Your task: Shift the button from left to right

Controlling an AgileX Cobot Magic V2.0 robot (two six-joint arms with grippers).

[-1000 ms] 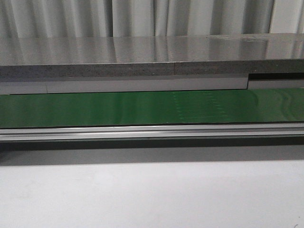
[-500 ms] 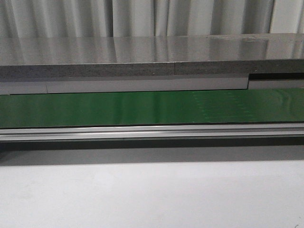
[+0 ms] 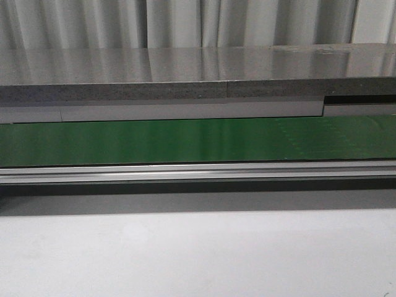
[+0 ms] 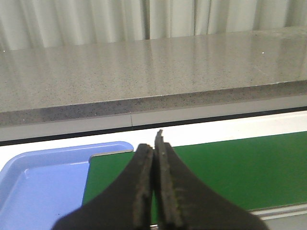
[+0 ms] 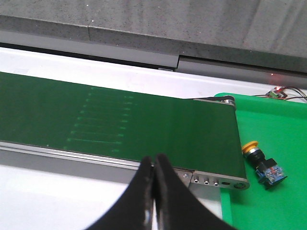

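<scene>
Both pincers are clenched on nothing. Left pincer (image 4: 154, 187): its two dark fingers meet along their length, with no object between them. It hangs over the near edge of the green belt (image 4: 230, 167), close to the belt's left end. A blue tray (image 4: 43, 184) sits at that end; the part of it in view holds nothing. Right pincer (image 5: 154, 191): fingers likewise pressed together, empty, hanging over the metal side rail (image 5: 96, 162) near the belt's right end.

Button (image 5: 261, 163): lies tipped on its side on the green tray (image 5: 273, 206) just past the belt's right-hand roller. Yellow cap faces the belt, black body with blue and red marks points away. It is apart from the right pincer and nothing touches it. Some thin wires (image 5: 283, 91) show at the far edge of that tray.

Front camera: only the belt, the rail, the grey stone counter (image 3: 185, 68) behind it and the pale surface (image 3: 198, 253) in front. No arm, tray or button appears there.

Judgement on progress: the button already rests at the right end, in what looks like the receiving tray, and no second button shows on the belt or in the visible part of the blue tray. I take the transfer as done, or nearly so. Whether more buttons wait outside the frames I cannot tell. What remains, if anything, is for the arms to stay clear.
</scene>
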